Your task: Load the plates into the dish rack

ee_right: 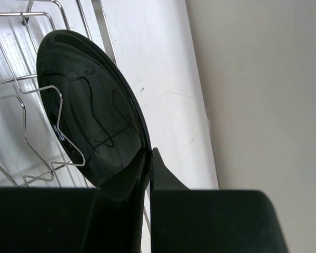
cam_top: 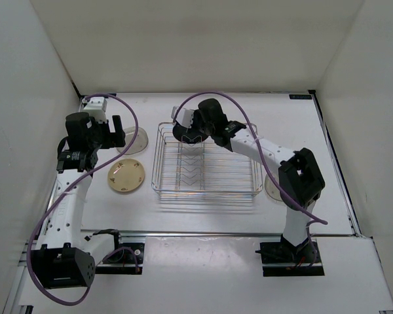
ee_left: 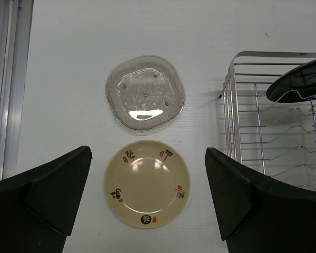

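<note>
The silver wire dish rack [cam_top: 206, 167] stands mid-table. My right gripper [cam_top: 195, 129] is shut on the rim of the glossy black plate [cam_top: 183, 133] and holds it on edge over the rack's far left end. In the right wrist view the black plate [ee_right: 89, 116] sits against a zigzag divider [ee_right: 68, 142], with the gripper [ee_right: 149, 156] pinching its edge. My left gripper [cam_top: 108, 134] is open and empty, above the cream-tan plate [ee_left: 147, 183] and a clear plate [ee_left: 145, 90]. Both lie flat left of the rack [ee_left: 234, 110]. A second clear plate [cam_top: 272, 188] lies right of the rack, partly hidden by my right arm.
White walls close in the table at the back and both sides. The cream-tan plate [cam_top: 126, 176] and the clear plate [cam_top: 132, 140] lie close together beside the rack's left wall. A metal rail [cam_top: 216, 233] runs along the near edge.
</note>
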You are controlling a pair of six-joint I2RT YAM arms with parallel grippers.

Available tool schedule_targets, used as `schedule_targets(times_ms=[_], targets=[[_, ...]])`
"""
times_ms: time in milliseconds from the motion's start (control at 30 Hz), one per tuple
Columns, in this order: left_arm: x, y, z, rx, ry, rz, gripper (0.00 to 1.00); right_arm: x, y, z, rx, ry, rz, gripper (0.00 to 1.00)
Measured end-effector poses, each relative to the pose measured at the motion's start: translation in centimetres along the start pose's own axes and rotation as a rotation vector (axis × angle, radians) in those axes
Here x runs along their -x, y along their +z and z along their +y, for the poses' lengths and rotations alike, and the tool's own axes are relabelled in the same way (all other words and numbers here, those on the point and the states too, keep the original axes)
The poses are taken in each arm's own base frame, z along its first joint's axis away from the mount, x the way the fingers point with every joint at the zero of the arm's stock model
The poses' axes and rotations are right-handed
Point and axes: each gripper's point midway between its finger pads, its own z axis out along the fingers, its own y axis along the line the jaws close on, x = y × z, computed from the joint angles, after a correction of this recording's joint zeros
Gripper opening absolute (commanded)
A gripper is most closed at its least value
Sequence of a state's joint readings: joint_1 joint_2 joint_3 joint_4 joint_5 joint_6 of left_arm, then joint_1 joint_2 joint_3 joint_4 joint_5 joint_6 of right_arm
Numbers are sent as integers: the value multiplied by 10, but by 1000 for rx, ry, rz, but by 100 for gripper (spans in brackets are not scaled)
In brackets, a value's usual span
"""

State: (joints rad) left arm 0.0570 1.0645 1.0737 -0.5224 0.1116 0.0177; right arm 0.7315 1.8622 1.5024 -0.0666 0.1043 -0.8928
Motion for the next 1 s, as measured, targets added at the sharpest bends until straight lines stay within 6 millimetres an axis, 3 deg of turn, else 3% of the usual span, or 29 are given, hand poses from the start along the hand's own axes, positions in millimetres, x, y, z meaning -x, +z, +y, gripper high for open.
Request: schedule_targets(times_ms=[600, 1000], targets=[[-1, 2, 0, 0, -1, 6, 100, -12, 10, 24, 132, 58, 7, 0], [-2, 2, 1, 7, -1, 7, 100, -10, 10, 24, 174, 94, -1, 0]])
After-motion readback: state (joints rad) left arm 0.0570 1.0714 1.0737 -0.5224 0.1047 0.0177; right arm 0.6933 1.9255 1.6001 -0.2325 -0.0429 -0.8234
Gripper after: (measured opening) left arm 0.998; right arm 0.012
